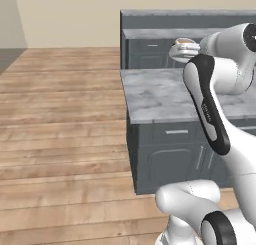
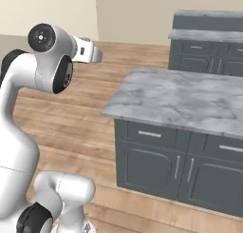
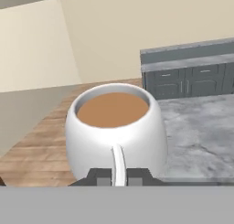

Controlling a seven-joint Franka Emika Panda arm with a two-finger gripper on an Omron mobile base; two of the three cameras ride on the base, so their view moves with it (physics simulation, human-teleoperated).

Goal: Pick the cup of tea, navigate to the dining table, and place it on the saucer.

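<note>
The cup of tea [image 3: 114, 127] is white and full of brown tea, and it hangs in the air in front of the hand camera. My gripper [image 3: 119, 177] is shut on the cup's thin side handle, one dark fingertip on each side. In the left base view the cup of tea [image 1: 184, 48] is raised at the end of the arm, above the far part of the dining table [image 1: 160, 96]. The dining table [image 2: 190, 99] has a grey marbled top and a dark grey body, and its top [image 3: 201, 127] lies just right of the cup. The saucer is out of view.
A second dark grey counter [image 1: 150, 34] stands against the beige wall behind the table, also in the right base view [image 2: 209, 34]. Open wooden floor [image 1: 60, 114] stretches to the left of the table. Drawers and doors [image 2: 156, 156] face me.
</note>
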